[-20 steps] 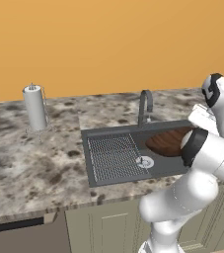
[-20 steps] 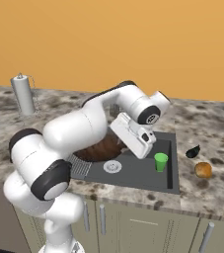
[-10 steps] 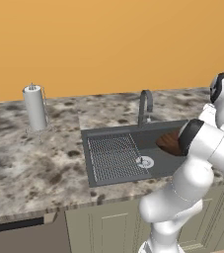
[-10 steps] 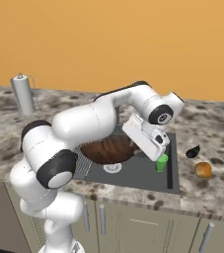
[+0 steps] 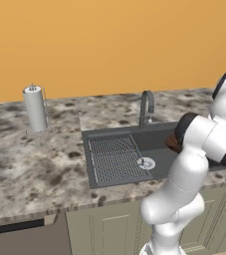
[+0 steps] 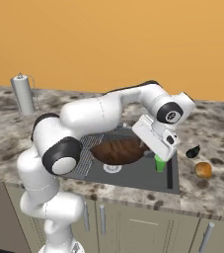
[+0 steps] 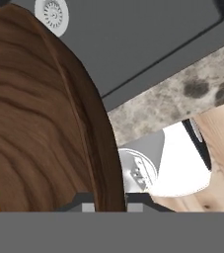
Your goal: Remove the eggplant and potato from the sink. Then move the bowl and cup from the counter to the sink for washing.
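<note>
My gripper (image 7: 108, 200) is shut on the rim of the brown wooden bowl (image 7: 39, 113), holding it low over the dark sink (image 6: 138, 174). From the right base view the bowl (image 6: 117, 150) hangs above the drain, with the gripper (image 6: 147, 147) at its right edge. A sliver of the bowl (image 5: 172, 143) shows past the arm in the left base view. The green cup (image 6: 160, 163) stands in the sink's right end. On the counter (image 6: 207, 188) right of the sink lie the nearly black eggplant (image 6: 192, 151) and the orange-tan potato (image 6: 203, 170).
The curved faucet (image 5: 147, 107) rises behind the sink, and a ribbed grid (image 5: 115, 158) fills the basin's left part beside the silver drain (image 5: 146, 163). A paper towel roll (image 5: 35, 107) stands on the counter at far left. Beige cabinets run below.
The hand has swung a little to the right and down over the sink, carrying the bowl with it. The cup, eggplant and potato have stayed put.
</note>
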Available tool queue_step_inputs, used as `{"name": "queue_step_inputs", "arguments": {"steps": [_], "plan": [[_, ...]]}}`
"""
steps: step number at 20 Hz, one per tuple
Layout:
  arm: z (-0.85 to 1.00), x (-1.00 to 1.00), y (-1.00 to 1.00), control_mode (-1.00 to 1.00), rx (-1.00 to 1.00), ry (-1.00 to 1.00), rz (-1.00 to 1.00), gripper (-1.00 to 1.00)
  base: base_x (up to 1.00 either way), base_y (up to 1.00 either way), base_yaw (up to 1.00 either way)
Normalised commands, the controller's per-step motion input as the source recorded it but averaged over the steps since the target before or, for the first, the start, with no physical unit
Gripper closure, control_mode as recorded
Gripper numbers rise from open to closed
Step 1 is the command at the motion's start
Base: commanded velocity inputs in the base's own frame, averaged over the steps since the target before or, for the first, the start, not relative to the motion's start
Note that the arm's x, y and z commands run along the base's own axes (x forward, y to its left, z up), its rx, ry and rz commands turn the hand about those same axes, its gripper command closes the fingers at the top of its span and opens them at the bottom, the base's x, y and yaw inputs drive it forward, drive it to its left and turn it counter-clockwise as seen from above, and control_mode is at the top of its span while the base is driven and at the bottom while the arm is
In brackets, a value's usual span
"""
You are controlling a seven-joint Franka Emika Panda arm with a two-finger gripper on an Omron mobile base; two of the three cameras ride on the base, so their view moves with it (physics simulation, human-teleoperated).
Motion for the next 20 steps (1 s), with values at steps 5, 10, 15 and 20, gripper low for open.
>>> {"name": "queue_step_inputs", "arguments": {"steps": [5, 10, 15, 20], "plan": [[-0.05, 0.15, -0.22, -1.0, 0.0, 0.0, 0.0, 1.0, 0.0, 0.0, 0.0], [-0.12, 0.26, -0.1, -1.0, 0.0, 0.0, 0.0, 1.0, 0.0, 0.0, 0.0], [-0.12, 0.3, -0.12, -1.0, 0.0, 0.0, 0.0, 1.0, 0.0, 0.0, 0.0], [-0.12, 0.29, -0.08, -1.0, -0.02, 0.0, 0.0, 1.0, 0.0, 0.0, 0.0]]}}
